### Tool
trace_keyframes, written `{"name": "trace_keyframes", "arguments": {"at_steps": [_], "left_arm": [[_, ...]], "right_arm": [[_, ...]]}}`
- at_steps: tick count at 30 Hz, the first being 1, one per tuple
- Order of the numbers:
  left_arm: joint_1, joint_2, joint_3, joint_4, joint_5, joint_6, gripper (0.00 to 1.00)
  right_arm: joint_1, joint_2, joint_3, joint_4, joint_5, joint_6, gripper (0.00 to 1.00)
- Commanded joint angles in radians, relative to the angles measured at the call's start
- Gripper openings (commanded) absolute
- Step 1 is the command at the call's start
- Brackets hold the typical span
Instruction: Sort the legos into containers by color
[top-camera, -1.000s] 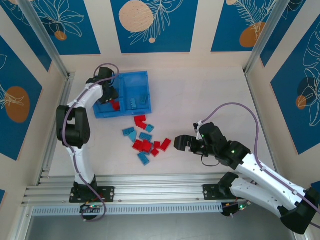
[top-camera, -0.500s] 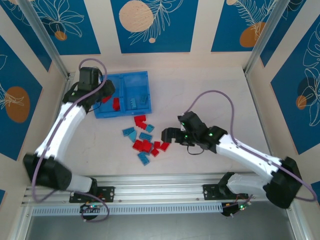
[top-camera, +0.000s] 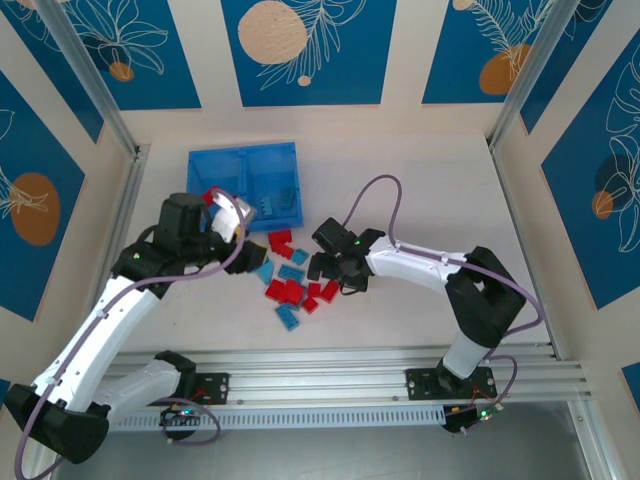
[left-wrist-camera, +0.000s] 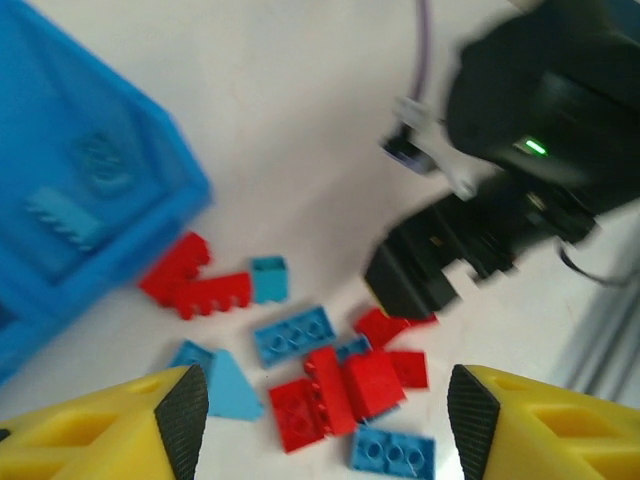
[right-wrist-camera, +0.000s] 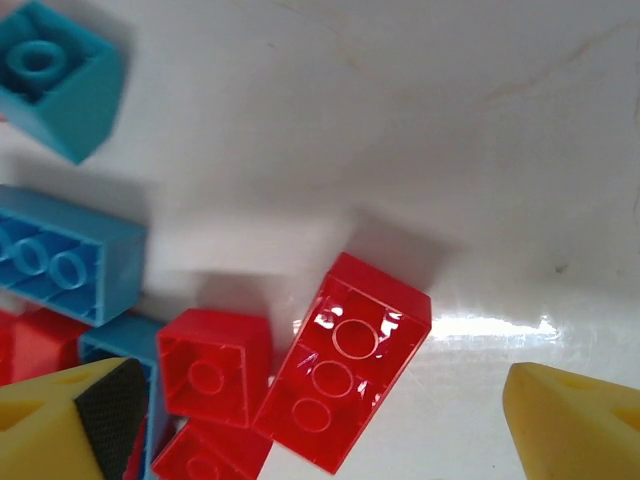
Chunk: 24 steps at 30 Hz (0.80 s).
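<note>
Readable text: none.
Red lego (right-wrist-camera: 340, 385): no legible lettering on the stud tops.
Blue tray (left-wrist-camera: 100, 160): round embossed mark on its wall, too blurred to read.
Far wall panels (top-camera: 300, 50): leaf-and-circle pattern, wordless.

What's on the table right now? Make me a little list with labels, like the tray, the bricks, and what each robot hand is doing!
Tray: bright blue tray with two compartments, far left on the table
In the tray: light blue bricks in the right compartment; a bit of red in the left one
Loose bricks: red and light blue pile in front of the tray
Left hand: left gripper open, empty, above the pile
Right hand: right gripper open, empty, over a long red brick
Sorting: not finished
</note>
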Motion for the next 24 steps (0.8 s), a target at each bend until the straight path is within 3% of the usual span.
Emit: {"name": "trace_keyframes", "arguments": {"at_steps": [1,12,18,24], "left_arm": [[-0.019,0.013,-0.021,-0.01,0.109,0.118,0.68],[-0.044,-0.006,-0.064,0.014,0.033,0.11,0.99],[-0.045,-0.03,-0.071,0.026,-0.017,0.105,1.0],[-0.044,-0.12,-0.108,0.084,-0.147,0.079,1.0]], "right_arm": [[0.008,0.048,0.049,-0.04,0.002,0.148,0.88],[0.008,0.109,0.025,-0.071,-0.001,0.303,0.56],[0.011,0.073,-0.002,-0.046,0.003,0.3,0.28],[0.071,-0.061,0.044,-0.096,0.164,0.22,0.27]]}}
